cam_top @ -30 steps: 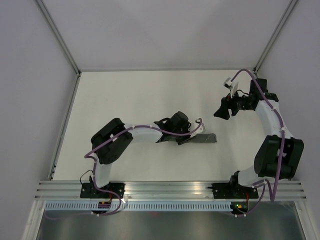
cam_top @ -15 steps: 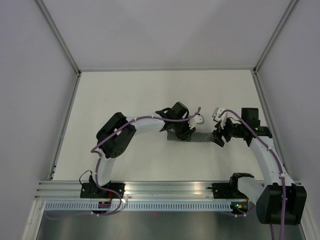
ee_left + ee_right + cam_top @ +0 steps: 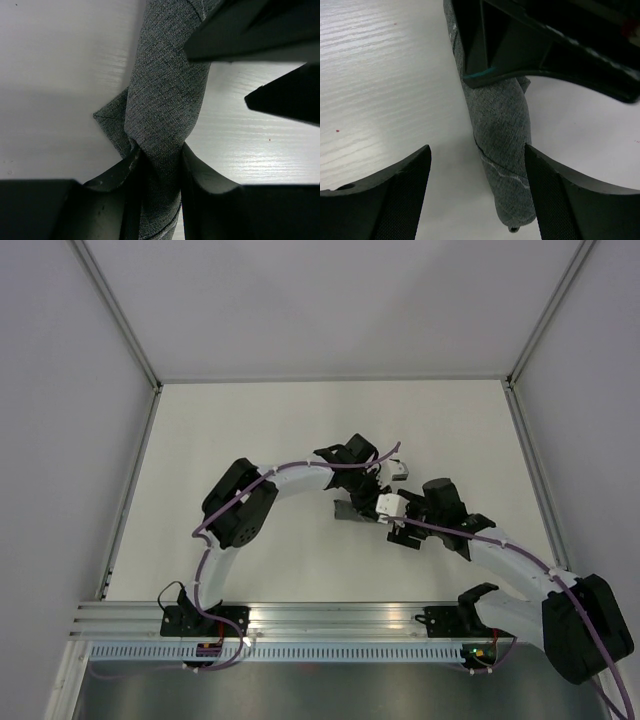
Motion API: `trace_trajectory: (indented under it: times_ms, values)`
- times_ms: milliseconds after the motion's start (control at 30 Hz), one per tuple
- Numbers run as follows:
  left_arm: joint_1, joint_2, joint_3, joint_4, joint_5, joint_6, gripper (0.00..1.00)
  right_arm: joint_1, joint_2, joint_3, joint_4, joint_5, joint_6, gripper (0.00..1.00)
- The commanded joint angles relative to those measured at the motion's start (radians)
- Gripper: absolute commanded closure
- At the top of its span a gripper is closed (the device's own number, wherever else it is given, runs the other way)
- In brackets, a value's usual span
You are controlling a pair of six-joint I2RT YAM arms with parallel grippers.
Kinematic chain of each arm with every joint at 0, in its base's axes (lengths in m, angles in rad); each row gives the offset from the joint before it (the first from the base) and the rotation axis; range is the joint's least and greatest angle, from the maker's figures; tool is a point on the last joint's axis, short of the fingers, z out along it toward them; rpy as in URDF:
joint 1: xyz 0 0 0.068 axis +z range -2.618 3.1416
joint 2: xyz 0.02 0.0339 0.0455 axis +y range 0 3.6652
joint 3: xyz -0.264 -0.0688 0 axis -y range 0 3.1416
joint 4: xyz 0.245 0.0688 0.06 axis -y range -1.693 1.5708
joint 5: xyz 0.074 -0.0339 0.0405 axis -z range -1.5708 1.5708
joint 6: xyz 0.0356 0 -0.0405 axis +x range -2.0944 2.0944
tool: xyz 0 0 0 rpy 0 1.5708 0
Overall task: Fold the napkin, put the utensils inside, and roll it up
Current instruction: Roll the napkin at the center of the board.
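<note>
The napkin (image 3: 165, 100) is a tight dark grey roll lying on the white table, with a pale stitched line (image 3: 507, 172) near one end. My left gripper (image 3: 159, 150) is shut on the roll, one finger pressed against each side. My right gripper (image 3: 477, 147) stands open astride the roll's other end, the cloth (image 3: 502, 130) close to its right finger and well apart from the left one. From above, both grippers (image 3: 368, 498) (image 3: 400, 525) crowd over the napkin (image 3: 345, 512). The utensils are hidden; only a tiny dark tip (image 3: 513, 230) pokes from the roll's end.
White table (image 3: 250, 430) all round, closed in by pale walls and a metal frame post (image 3: 130, 340). The aluminium rail (image 3: 330, 615) with both arm bases runs along the near edge. The two wrists are close together at mid table.
My right arm has swung from the back right down to the roll's right end, with its jaws now spread around it. The left gripper has kept its hold and shifted slightly.
</note>
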Motion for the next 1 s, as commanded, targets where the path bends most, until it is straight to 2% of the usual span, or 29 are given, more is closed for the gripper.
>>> trace_trajectory:
  times_ms: [0,233,533,700,833,967]
  values:
    - [0.000,0.098,-0.011,-0.179,-0.015,-0.015,0.98,0.087,0.026,-0.023,0.141,0.140,0.016,0.20]
    - [0.010,0.121,0.019,-0.245,0.014,-0.002,0.98,0.179,0.117,-0.043,0.273,0.272,0.013,0.20]
    - [0.034,0.155,0.079,-0.324,0.092,0.010,0.93,0.202,0.186,-0.037,0.296,0.296,-0.004,0.28]
    - [0.040,0.163,0.095,-0.339,0.115,0.007,0.83,0.202,0.206,-0.034,0.286,0.301,-0.016,0.36]
    - [0.048,0.154,0.116,-0.337,0.120,-0.008,0.65,0.202,0.226,-0.031,0.275,0.301,-0.018,0.45]
    - [0.054,0.118,0.115,-0.288,0.118,-0.036,0.59,0.202,0.237,-0.015,0.250,0.290,-0.021,0.52]
